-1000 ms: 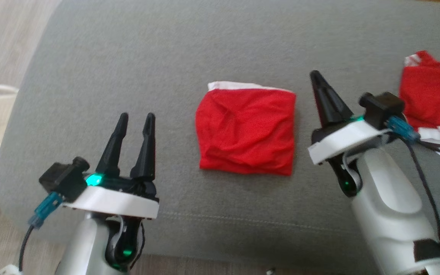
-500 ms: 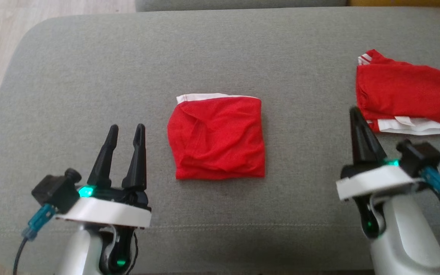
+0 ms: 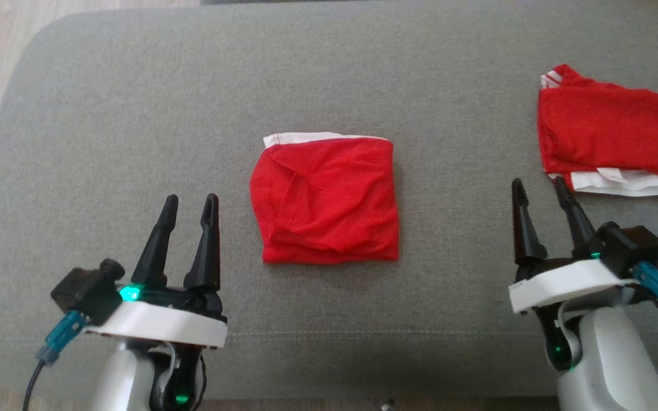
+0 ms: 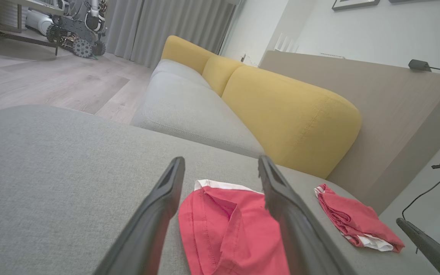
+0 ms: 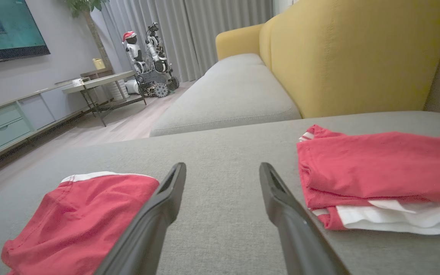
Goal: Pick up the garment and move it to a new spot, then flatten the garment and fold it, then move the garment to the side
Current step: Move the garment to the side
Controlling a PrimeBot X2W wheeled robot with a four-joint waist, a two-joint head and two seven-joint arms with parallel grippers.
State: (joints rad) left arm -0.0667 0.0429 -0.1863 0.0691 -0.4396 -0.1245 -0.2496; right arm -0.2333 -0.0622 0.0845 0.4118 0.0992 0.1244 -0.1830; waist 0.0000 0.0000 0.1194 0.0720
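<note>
Folded garment (image 3: 326,200) lies mid-cushion (image 3: 135,114), between the arms, nothing touching it.
Left gripper (image 3: 191,198) and right gripper (image 3: 537,182) stand apart, empty. Expect light, limp cloth; you should pinch its near corners through all layers.

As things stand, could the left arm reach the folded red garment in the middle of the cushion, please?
Probably yes. The left end effector is open, just left of the folded red garment, with only bare grey cushion between them.

no readable text, no labels, no brands, no numbers, no signs
</note>
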